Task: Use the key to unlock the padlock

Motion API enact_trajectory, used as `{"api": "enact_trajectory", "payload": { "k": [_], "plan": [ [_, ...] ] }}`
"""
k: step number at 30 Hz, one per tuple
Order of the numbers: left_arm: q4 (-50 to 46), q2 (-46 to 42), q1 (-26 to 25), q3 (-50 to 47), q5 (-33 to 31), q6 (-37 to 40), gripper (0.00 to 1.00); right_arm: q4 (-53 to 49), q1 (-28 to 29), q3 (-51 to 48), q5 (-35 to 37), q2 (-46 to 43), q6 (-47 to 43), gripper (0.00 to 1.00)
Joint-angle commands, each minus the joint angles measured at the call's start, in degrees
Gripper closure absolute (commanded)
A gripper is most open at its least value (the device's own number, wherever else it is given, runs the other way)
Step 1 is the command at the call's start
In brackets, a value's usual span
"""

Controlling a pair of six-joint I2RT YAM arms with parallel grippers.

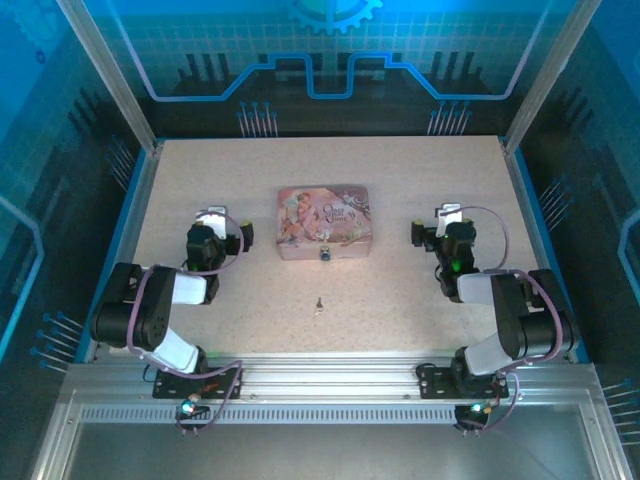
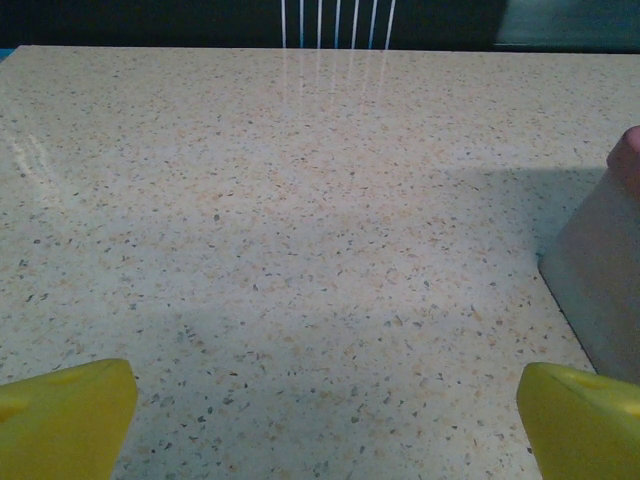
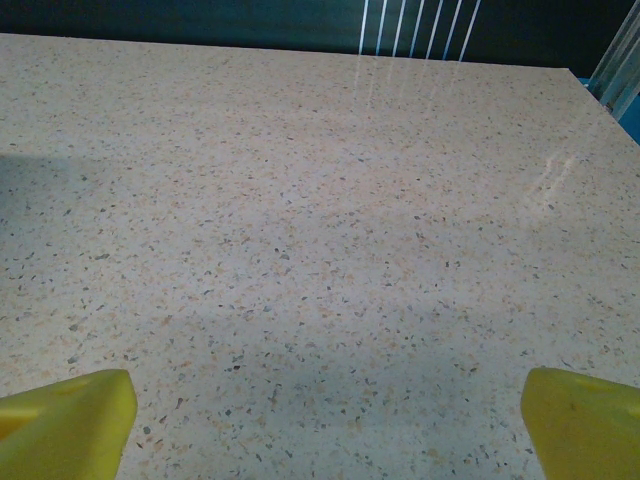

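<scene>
Gap wide on left gripper [image 2: 325, 425] and right gripper [image 3: 325, 425] — both hold nothing; key [image 1: 319, 303] lies toward table's [image 1: 200, 200] near edge.

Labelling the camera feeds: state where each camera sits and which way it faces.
Top external: above and behind both arms, looking down on table, tin, padlock, key; left pincer and right pincer show.
Left wrist: on that wrist, facing low across the table toward its far edge; own yellow fingertips wide apart.
Right wrist: same on the other arm; yellow fingertips wide apart.
Shared: top external and left wrist both show the tin.
</scene>
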Motion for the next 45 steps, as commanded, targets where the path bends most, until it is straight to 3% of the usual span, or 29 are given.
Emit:
{"api": "enact_trajectory", "payload": {
  "k": [1, 5, 8, 13, 16, 20, 22, 25, 31, 37, 45],
  "plan": [
    [-1.03, -0.62, 1.1, 1.19, 3.52, -0.55, 0.01, -0.2, 0.54, 0.95, 0.21, 0.29, -0.91, 0.0],
    [-9.14, -6.27, 0.89, 2.8, 5.53, 0.3, 0.01, -13.06, 1.52, 5.49, 0.1, -5.5, -1.52, 0.01],
    [-26.39, -13.23, 0.66, 7.79, 5.31, -3.88, 0.07, -35.68, 1.58, 14.63, 0.3, -9.32, 5.62, 0.01],
    [-52.59, -19.87, -1.46, 17.0, 6.39, -13.45, 0.2, -55.43, 5.95, 22.05, -4.84, -12.57, 11.64, 0.14],
    [-63.61, -22.57, -4.72, 19.83, 8.38, -17.12, 0.28, -65.12, 12.75, 24.67, -6.25, -15.75, 16.26, 0.17],
    [-73.41, -25.54, -12.66, 19.66, 9.67, -21.47, 0.37, -73.63, 24.63, 25.88, -7.71, -17.91, 26.11, 0.22],
    [-76.34, -26.14, -16.8, 18.64, 11.26, -24.83, 0.48, -76.17, 31.27, 25.22, -7.51, -18.3, 30.91, 0.28],
    [-76.2, -26.84, -22.25, 16.0, 15.59, -30.32, 0.63, -76.63, 39.43, 23.26, -6.98, -18.42, 36.98, 0.39],
    [-71.2, -27.92, -35.16, 9.68, 11.8, -44.7, 0.7, -73.29, 50.24, 21.57, -8.54, -15.4, 44.67, 0.51],
    [-63.5, -24.71, -41.27, 5.53, 9.48, -53.92, 0.76, -71.51, 52.62, 23.22, -10.49, -5.73, 45.58, 0.61],
    [-54.28, -12.99, -45.18, 7.32, 10.47, -58.97, 0.8, -67.4, 51.09, 23.61, -13.61, 1.39, 46.35, 0.72]
  ]
}}
